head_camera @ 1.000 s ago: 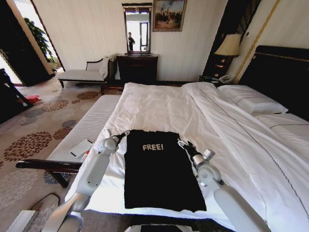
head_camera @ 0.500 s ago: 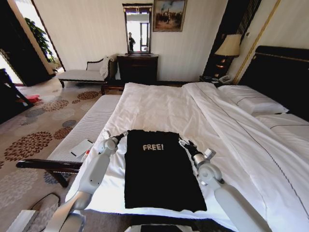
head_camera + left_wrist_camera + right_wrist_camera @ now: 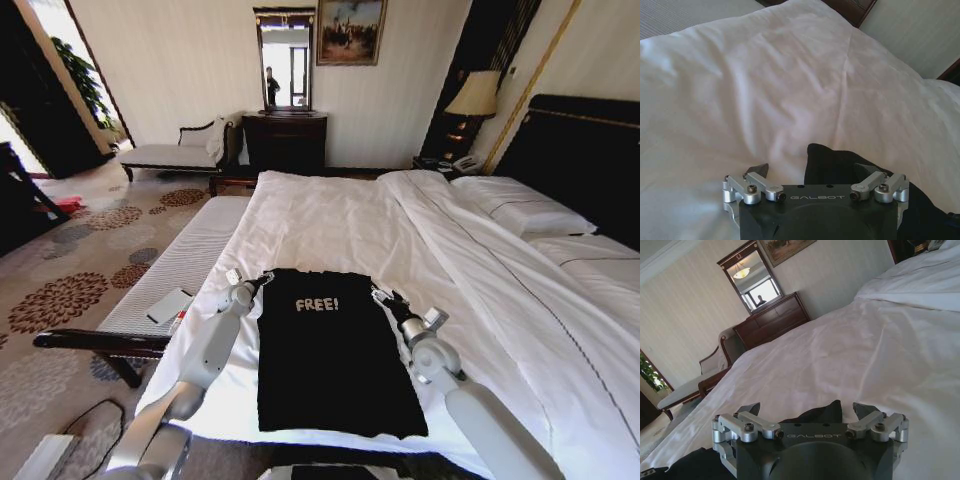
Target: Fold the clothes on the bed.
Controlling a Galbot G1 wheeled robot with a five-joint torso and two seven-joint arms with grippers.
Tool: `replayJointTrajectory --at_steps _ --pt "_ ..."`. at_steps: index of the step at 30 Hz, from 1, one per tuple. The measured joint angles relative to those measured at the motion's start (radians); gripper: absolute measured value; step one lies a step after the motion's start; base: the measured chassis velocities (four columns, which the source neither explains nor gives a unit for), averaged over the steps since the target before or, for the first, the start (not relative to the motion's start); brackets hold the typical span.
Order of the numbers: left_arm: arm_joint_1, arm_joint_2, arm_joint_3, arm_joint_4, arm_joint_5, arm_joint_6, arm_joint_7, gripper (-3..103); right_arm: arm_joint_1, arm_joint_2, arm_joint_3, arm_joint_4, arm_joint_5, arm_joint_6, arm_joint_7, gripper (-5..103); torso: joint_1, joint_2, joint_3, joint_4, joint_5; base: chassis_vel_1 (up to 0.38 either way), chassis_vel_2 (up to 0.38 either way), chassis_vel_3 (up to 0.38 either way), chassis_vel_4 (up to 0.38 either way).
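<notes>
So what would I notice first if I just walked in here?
A black T-shirt saying FREE! lies flat near the foot of the big white bed. The left gripper and right gripper sit open at the shirt's two top corners.

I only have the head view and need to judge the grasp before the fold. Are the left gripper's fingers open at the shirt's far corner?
Observer: Yes. In the left wrist view the left gripper is open, with a corner of the T-shirt between its fingers.
Operator: And the right one?
Observer: The right gripper is open too. A raised fold of the black cloth sits between its fingers, on the white bed.
</notes>
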Motion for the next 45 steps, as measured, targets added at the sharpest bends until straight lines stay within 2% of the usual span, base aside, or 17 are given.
replayJointTrajectory --at_steps 3,5,6,7,11,12,13,15,18,19,20,21,23,24,27,36,45 --pt "-0.021 -0.012 0.004 0.024 0.008 -0.008 0.012 92 0.005 0.000 -0.001 -0.005 0.001 0.000 0.000 100 0.000 0.000 0.000 -0.0001 0.0000 0.000 0.000 0.000 0.000" --pt "-0.029 -0.017 0.005 0.034 0.014 -0.011 0.016 92 0.008 -0.001 -0.002 -0.007 0.002 0.000 0.000 100 0.000 0.000 0.000 -0.0001 0.0000 0.000 0.000 0.000 0.000" --pt "-0.039 -0.025 0.007 0.049 0.024 -0.016 0.020 81 0.011 -0.002 -0.003 -0.011 0.003 0.000 0.000 100 0.000 0.000 0.000 0.0000 0.0000 0.000 0.000 0.000 0.000" --pt "-0.045 -0.031 0.007 0.057 0.029 -0.019 0.022 81 0.014 -0.002 -0.004 -0.013 0.004 0.000 0.000 100 0.000 0.000 0.000 0.0000 -0.0001 0.000 0.000 0.000 0.000" --pt "-0.055 -0.047 0.007 0.072 0.041 -0.022 0.025 66 0.018 -0.004 -0.004 -0.018 0.007 0.000 0.000 100 0.000 0.000 0.000 -0.0002 0.0000 0.000 0.000 0.000 0.000" --pt "-0.056 -0.050 0.008 0.073 0.045 -0.022 0.025 66 0.019 -0.005 -0.004 -0.019 0.008 0.000 0.000 100 0.000 0.000 0.000 -0.0002 0.0000 0.000 0.000 0.000 0.000" --pt "-0.056 -0.055 0.007 0.075 0.054 -0.022 0.026 55 0.019 -0.006 -0.004 -0.021 0.009 0.000 0.000 100 0.000 0.000 0.000 -0.0001 0.0000 0.000 0.000 0.000 0.000" --pt "-0.056 -0.057 0.007 0.075 0.057 -0.022 0.026 55 0.019 -0.007 -0.004 -0.021 0.009 0.001 0.000 100 0.000 0.000 0.000 -0.0001 0.0000 0.000 0.000 0.000 0.000" --pt "-0.050 -0.057 0.005 0.075 0.066 -0.022 0.026 39 0.017 -0.008 -0.002 -0.024 0.009 0.002 -0.001 100 0.000 0.000 0.000 -0.0001 -0.0001 0.000 0.000 0.000 0.000" --pt "-0.050 -0.057 0.005 0.075 0.066 -0.022 0.026 39 0.017 -0.008 -0.002 -0.024 0.009 0.002 -0.001 100 0.000 0.000 0.000 -0.0001 -0.0001 0.000 0.000 0.000 0.000" --pt "-0.049 -0.054 0.005 0.074 0.068 -0.023 0.027 33 0.017 -0.008 -0.002 -0.024 0.009 0.003 -0.001 100 0.000 0.000 0.000 -0.0001 -0.0001 0.000 0.000 0.000 0.000" --pt "-0.048 -0.052 0.004 0.073 0.068 -0.024 0.028 33 0.017 -0.008 -0.002 -0.024 0.009 0.003 -0.001 100 0.000 0.000 0.000 -0.0001 -0.0001 0.000 0.000 0.000 0.000" --pt "-0.044 -0.042 0.000 0.065 0.069 -0.028 0.029 23 0.020 -0.007 -0.003 -0.026 0.009 0.004 0.000 100 0.000 0.000 0.000 -0.0002 -0.0002 0.000 0.000 0.000 0.000" --pt "-0.044 -0.042 0.000 0.065 0.069 -0.028 0.029 23 0.020 -0.007 -0.003 -0.026 0.009 0.004 0.000 100 0.000 0.000 0.000 -0.0002 -0.0002 0.000 0.000 0.000 0.000" --pt "-0.036 -0.018 -0.002 0.052 0.068 -0.033 0.031 6 0.033 -0.006 -0.013 -0.033 0.009 0.006 0.001 100 0.000 0.000 0.000 -0.0001 -0.0002 0.000 0.000 0.000 0.000" --pt "-0.034 0.047 -0.007 0.034 0.052 -0.041 0.037 2 0.124 -0.007 -0.093 -0.100 0.033 0.004 0.007 100 0.000 0.000 0.000 -0.0002 -0.0003 0.000 0.000 0.000 0.000" --pt "-0.054 0.094 -0.012 0.025 0.025 -0.042 0.031 2 0.332 0.023 -0.246 -0.255 0.150 -0.027 0.018 100 0.000 0.000 0.000 -0.0002 -0.0002 0.000 0.000 0.000 0.000"
